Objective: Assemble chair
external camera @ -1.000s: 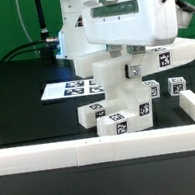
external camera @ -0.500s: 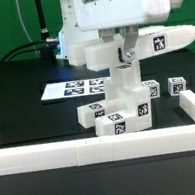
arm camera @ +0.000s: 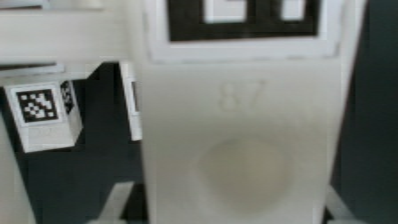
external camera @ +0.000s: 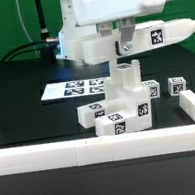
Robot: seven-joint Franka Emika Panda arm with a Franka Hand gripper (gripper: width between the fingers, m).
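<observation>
Up at the exterior view's top edge, cuts off the white arm (external camera: pixel 112 7): only the base behind and the bulky wrist housing in sight, pointing down at the black table (external camera: pixel 22 81). Hides most of the gripper (external camera: pixel 126 49) behind that housing; shows just the grey jaws below it, closed on a long white slab (external camera: pixel 157 38). Holds the slab roughly level in the air, 1 square tag facing the camera, far end running out past the exterior view's right edge. Hangs over the partly built chair (external camera: pixel 120 104), slab and chair apart.

Chair near the table's front, just behind the white border rail (external camera: pixel 93 147), made of stacked white blocks with several tags, too small to read. Just beside it, on the exterior view's right, 2 more tagged white blocks (external camera: pixel 176 87); hard to tell whether joined to the chair or loose. Behind it, flat on the table, the marker board (external camera: pixel 72 87), partly covered by the chair.

Close up in the wrist view, fills most of the frame with the slab (arm camera: pixel 240 130), blurred, its tag cropped, faint raised marks unreadable. Beside it, several other tagged white pieces (arm camera: pixel 39 105), 1 with its tag whole; cannot tell which parts.
</observation>
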